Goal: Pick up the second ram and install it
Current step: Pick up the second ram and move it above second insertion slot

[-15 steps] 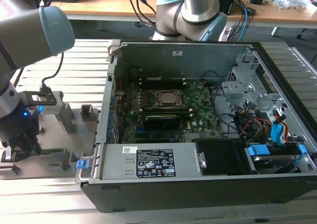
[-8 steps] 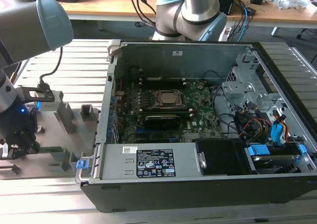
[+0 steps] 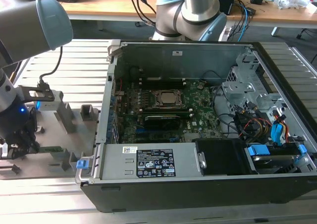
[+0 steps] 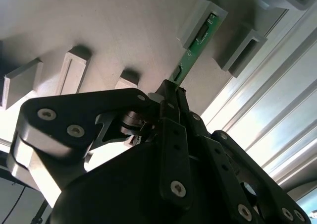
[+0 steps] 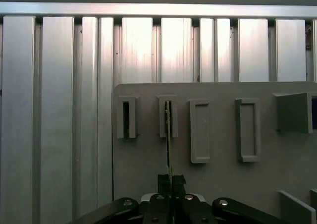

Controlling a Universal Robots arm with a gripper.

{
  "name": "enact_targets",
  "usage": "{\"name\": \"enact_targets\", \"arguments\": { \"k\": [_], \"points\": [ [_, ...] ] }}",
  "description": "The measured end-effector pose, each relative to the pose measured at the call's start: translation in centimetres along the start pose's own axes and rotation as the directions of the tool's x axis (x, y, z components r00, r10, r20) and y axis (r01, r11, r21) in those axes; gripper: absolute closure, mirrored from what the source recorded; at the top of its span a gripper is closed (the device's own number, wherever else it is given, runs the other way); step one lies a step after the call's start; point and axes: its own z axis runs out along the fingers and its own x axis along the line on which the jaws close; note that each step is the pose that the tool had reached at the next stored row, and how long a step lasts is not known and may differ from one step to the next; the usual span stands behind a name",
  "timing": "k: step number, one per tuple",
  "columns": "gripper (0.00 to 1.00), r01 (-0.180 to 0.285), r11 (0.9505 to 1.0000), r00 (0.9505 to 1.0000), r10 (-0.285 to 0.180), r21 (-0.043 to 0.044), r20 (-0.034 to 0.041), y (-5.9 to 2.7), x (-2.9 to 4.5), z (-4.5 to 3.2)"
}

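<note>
hand point(image 4: 173, 88) gripping second ram point(image 4: 192, 54), pointing into holder point(image 4: 197, 20)

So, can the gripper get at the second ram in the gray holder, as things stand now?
Likely yes. In the second wrist view the gripper's fingers seem closed on the free end of the second ram, whose far end sits in the gray holder; nothing lies between them.

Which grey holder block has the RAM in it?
The grey block straight ahead of the gripper: the second ram sits with its far end in that slot; the neighbouring blocks hold none.
</note>
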Motion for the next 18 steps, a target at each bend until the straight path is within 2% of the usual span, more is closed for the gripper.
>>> {"name": "enact_targets", "arguments": {
  "k": [18],
  "points": [
    [0.86, 0.000, 1.0000, 1.0000, 0.000, -0.0002, -0.0001, 0.03, 0.00, -0.70]
  ]
}}
